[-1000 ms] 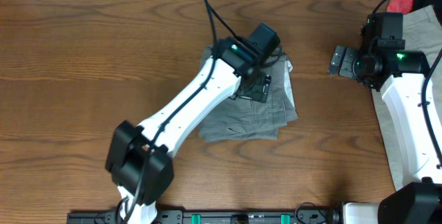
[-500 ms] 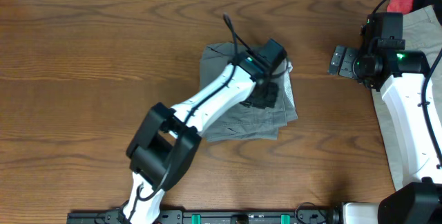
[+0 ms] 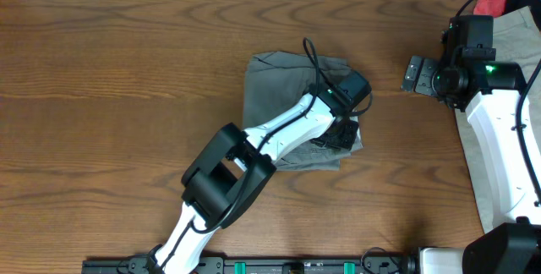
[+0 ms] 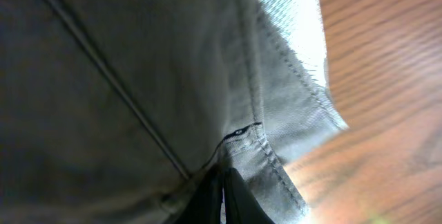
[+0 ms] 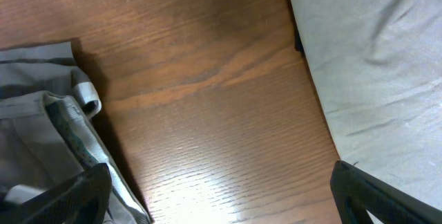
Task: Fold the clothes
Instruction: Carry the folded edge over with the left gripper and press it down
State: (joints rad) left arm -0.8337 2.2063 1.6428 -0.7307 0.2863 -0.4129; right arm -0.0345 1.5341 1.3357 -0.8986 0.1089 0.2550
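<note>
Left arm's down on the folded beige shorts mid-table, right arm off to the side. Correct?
No: the shorts under the left pincer are grey, not beige; the overhead view shows it. The rest holds: they lie folded mid-table, and the right pincer is off to the side above bare table.

shorts (image 3: 275, 88) on table (image 3: 101, 96) centre, left arm (image 3: 287, 126) across them

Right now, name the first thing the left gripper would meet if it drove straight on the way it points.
The grey shorts: the left gripper points into the folded cloth, fingertips right at a stitched seam, seemingly touching, though depth is unclear. Only then the table beneath.
</note>
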